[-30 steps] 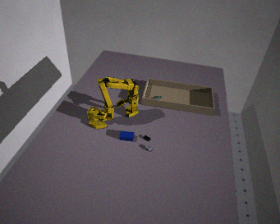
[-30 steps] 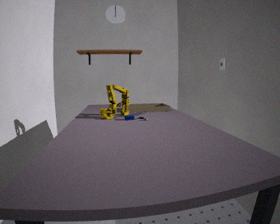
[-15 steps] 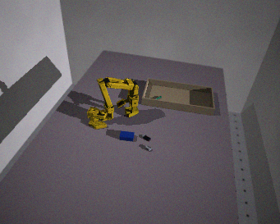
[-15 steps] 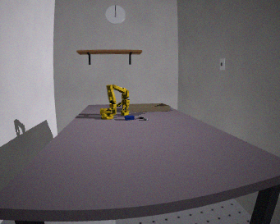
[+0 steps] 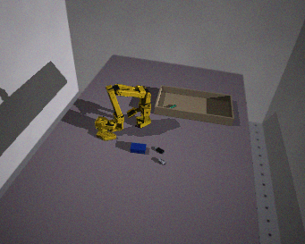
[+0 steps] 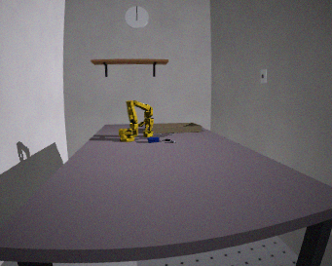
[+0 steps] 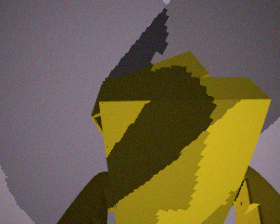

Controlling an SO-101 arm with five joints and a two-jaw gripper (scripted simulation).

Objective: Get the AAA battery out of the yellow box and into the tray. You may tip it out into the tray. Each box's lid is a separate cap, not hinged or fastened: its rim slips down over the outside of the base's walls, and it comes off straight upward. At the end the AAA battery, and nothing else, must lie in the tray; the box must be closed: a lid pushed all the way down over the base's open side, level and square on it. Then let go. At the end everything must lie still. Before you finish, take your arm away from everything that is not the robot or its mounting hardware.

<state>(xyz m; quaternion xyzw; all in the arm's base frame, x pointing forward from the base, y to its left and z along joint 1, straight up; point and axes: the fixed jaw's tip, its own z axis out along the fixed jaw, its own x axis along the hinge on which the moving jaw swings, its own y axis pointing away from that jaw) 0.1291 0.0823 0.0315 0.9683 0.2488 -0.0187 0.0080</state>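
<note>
A large yellow shape that looks like the yellow box (image 7: 227, 127) fills the middle of the wrist view, partly in shadow. My gripper (image 5: 144, 122) (image 6: 148, 133) points down beside the tray's near left end and seems shut on the box; in the wrist view, dark curved parts flank it. The arm and box share one colour, so the fingertips and the lid's fit cannot be told. A small green battery (image 5: 173, 106) lies in the left part of the tan tray (image 5: 192, 115). The tray (image 6: 183, 129) is seen edge-on in the exterior view.
A closed-looking blue box (image 5: 138, 147) (image 6: 154, 139) lies on the table in front of the arm. A small black object (image 5: 159, 150) and a small grey object (image 5: 162, 162) lie to its right. The tray's raised walls stand to the gripper's right.
</note>
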